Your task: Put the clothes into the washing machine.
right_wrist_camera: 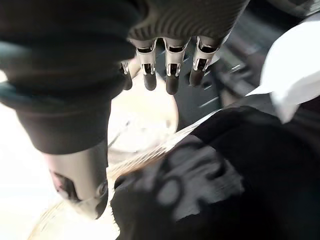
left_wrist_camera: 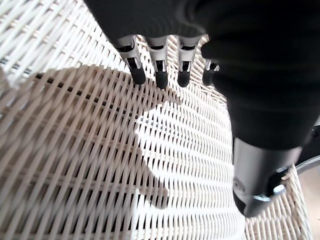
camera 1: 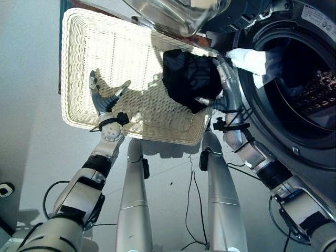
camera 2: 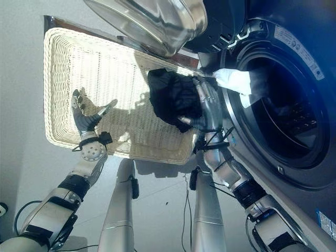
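Observation:
A black garment (camera 1: pixel 186 76) hangs over the right corner of the white wicker basket (camera 1: pixel 73 113), close to the washing machine's round opening (camera 1: pixel 294 94). My right hand (camera 1: pixel 227 94) is open at the garment, fingers along its right side and thumb under its lower edge. In the right wrist view the black garment (right_wrist_camera: pixel 210 190) lies beside the thumb and under the fingers (right_wrist_camera: pixel 172 75). A white cloth (camera 1: pixel 252 60) drapes over the opening's near rim. My left hand (camera 1: pixel 102 102) hovers open over the basket's woven bottom, holding nothing.
The machine's glass door (camera 1: pixel 173 13) stands swung open above the basket's far edge. The dark drum sits at the right, and more cloth lies inside it. Grey floor surrounds the basket on the left and front.

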You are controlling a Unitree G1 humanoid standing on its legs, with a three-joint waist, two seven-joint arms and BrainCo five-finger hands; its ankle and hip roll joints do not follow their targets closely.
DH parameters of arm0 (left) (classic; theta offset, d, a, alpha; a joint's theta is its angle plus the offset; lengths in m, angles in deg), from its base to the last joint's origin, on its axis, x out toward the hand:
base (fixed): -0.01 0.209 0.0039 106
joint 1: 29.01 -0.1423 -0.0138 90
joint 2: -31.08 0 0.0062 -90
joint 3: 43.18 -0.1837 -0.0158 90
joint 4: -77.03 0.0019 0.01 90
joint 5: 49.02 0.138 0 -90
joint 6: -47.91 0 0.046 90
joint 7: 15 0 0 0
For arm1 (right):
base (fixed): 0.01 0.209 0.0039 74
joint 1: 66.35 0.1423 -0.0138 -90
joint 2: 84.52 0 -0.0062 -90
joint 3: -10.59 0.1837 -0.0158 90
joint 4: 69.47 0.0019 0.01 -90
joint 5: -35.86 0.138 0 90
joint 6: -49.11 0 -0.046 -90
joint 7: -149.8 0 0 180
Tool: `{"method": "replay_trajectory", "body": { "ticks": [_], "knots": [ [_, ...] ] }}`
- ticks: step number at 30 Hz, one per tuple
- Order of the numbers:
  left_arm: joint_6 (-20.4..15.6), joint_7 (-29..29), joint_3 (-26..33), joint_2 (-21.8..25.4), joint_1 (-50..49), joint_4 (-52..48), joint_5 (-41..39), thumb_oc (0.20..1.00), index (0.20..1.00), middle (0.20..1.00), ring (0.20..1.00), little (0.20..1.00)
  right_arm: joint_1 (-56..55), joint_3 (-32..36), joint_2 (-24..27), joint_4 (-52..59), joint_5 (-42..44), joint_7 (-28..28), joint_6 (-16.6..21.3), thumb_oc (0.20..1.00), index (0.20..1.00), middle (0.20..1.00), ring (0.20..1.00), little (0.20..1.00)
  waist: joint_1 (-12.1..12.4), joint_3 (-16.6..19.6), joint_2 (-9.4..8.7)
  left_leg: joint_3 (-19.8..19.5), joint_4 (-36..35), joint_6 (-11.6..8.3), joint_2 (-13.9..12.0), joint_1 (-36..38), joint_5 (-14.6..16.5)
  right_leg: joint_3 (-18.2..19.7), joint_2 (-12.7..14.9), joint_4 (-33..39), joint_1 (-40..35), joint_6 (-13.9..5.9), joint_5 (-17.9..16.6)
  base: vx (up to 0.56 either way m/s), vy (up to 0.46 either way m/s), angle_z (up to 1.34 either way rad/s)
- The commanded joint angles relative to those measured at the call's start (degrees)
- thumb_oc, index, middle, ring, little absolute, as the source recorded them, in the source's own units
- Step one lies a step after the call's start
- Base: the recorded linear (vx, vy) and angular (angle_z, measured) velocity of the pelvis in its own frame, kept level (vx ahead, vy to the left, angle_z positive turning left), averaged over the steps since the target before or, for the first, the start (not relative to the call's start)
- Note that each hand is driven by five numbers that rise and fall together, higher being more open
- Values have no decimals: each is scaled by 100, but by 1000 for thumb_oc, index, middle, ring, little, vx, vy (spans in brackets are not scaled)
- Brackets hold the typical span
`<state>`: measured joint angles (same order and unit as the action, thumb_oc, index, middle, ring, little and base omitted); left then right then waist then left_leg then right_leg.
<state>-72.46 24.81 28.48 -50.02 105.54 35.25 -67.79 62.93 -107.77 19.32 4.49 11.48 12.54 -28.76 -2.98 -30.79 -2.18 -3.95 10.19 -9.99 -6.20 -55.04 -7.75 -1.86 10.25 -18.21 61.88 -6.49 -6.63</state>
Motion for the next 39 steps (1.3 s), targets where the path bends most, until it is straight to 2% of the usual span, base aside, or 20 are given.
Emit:
{"method": "replay_trajectory", "body": {
  "ticks": [1, 6, 8, 12, 14, 16, 17, 18, 21, 24, 25, 28, 32, 37, 39],
  "knots": [
    [-43, -143, 19, -222, 17, -150, 317, 1000, 1000, 1000, 1000, 1000, -48, -177, 192, 565, -275, 95, 302, 1000, 1000, 1000, 1000, 1000, 23, 100, 32, 190, 320, 568, 461, -302, -98, -336, -366, 228, -226, -51, -205, 0, 0, 0],
    [-57, -181, 17, -236, 53, -106, 297, 1000, 1000, 1000, 1000, 1000, 20, -241, 169, 559, -309, 213, 336, 1000, 1000, 1000, 1000, 1000, 35, 100, 55, 181, 367, 569, 477, -345, -98, -337, -363, 198, -190, -46, -201, 0, 0, 0],
    [-28, -185, 13, -238, 72, -119, 291, 1000, 1000, 1000, 1000, 1000, 53, -259, 192, 537, -307, 143, 342, 1000, 1000, 1000, 1000, 1000, 39, 100, 61, 181, 378, 568, 482, -344, -102, -336, -365, 181, -186, -47, -203, 0, 0, 0],
    [-6, -204, 0, -215, 110, -101, 252, 1000, 1000, 1000, 1000, 1000, 145, -423, 296, 471, -357, -284, 100, 1000, 1000, 1000, 1000, 1000, 42, 100, 48, 183, 430, 559, 471, -338, -100, -340, -360, 131, -193, -51, -196, 0, 0, 0],
    [3, -249, -31, -187, 172, -70, 208, 1000, 1000, 1000, 1000, 1000, 252, -595, 333, 331, -419, -464, -183, 1000, 1000, 1000, 1000, 1000, 58, 100, 48, 177, 435, 548, 472, -340, -108, -354, -347, 135, -195, -52, -205, 0, 0, 0],
    [32, -308, -97, -171, 298, 13, 140, 1000, 1000, 1000, 1000, 1000, 486, -928, 386, -37, -439, -704, -735, 1000, 1000, 1000, 1000, 1000, 89, 100, 44, 169, 423, 547, 480, -322, -114, -377, -340, 139, -203, -49, -215, 0, -16, 0],
    [28, -316, -94, -168, 304, 22, 136, 1000, 1000, 1000, 1000, 1000, 505, -944, 384, -63, -439, -721, -765, 1000, 1000, 1000, 1000, 1000, 86, 100, 44, 167, 426, 546, 481, -326, -113, -378, -341, 140, -200, -49, -216, 0, 0, 0],
    [46, -347, -125, -161, 361, 51, 100, 1000, 1000, 1000, 1000, 1000, 628, -1101, 390, -243, -443, -845, -1035, 1000, 1000, 1000, 1000, 1000, 103, 100, 50, 161, 428, 544, 483, -333, -117, -384, -338, 141, -195, -46, -222, 0, 0, 0],
    [52, -466, -240, -153, 603, 240, -19, 1000, 1000, 1000, 1000, 1000, 1137, -1491, 357, -849, -365, -821, -1484, 1000, 1000, 1000, 1000, 1000, 167, 100, 71, 130, 422, 544, 507, -354, -134, -424, -319, 161, -181, -34, -250, 1, -33, 1],
    [47, -573, -276, -145, 759, 372, -86, 1000, 1000, 1000, 1000, 1000, 1484, -1634, 295, -1297, -344, -909, -1632, 1000, 1000, 1000, 1000, 1000, 216, 100, 88, 101, 409, 537, 527, -359, -136, -456, -300, 184, -180, -35, -264, -1, -24, 1],
    [44, -620, -334, -165, 862, 449, -119, 1000, 1000, 1000, 1000, 1000, 1777, -1832, 252, -1671, -204, -928, -1791, 1000, 1000, 1000, 1000, 1000, 270, 100, 110, 85, 392, 536, 531, -359, -146, -498, -281, 189, -187, -30, -273, -1, -34, 1],
    [-21, -729, -432, -215, 1042, 621, -172, 1000, 1000, 1000, 1000, 1000, 2329, -2111, 109, -2499, -157, -1090, -1916, 1000, 1000, 1000, 1000, 1000, 384, 100, 169, 39, 387, 542, 572, -398, -155, -562, -263, 193, -162, -24, -290, 7, -42, 3],
    [-57, -773, -491, -227, 1108, 678, -213, 1000, 1000, 1000, 1000, 1000, 2583, -2279, 46, -2960, -232, -1245, -2185, 1000, 1000, 1000, 1000, 1000, 453, 100, 194, 21, 382, 554, 592, -414, -169, -606, -257, 189, -160, -12, -297, 7, -13, 6],
    [-81, -837, -568, -255, 1239, 753, -278, 1000, 1000, 1000, 1000, 1000, 2861, -2445, -57, -3563, -648, -1353, -2625, 1000, 1000, 1000, 1000, 1000, 519, 100, 236, 12, 354, 572, 610, -439, -183, -652, -241, 214, -145, -15, -324, 5, -7, 4],
    [-120, -889, -612, -265, 1284, 783, -316, 1000, 1000, 1000, 1000, 1000, 2980, -2569, -71, -3881, -1004, -1362, -2681, 1000, 1000, 1000, 1000, 1000, 543, 100, 260, 1, 337, 587, 623, -453, -192, -661, -239, 226, -131, -15, -342, 16, -10, 6]
  ]
}}
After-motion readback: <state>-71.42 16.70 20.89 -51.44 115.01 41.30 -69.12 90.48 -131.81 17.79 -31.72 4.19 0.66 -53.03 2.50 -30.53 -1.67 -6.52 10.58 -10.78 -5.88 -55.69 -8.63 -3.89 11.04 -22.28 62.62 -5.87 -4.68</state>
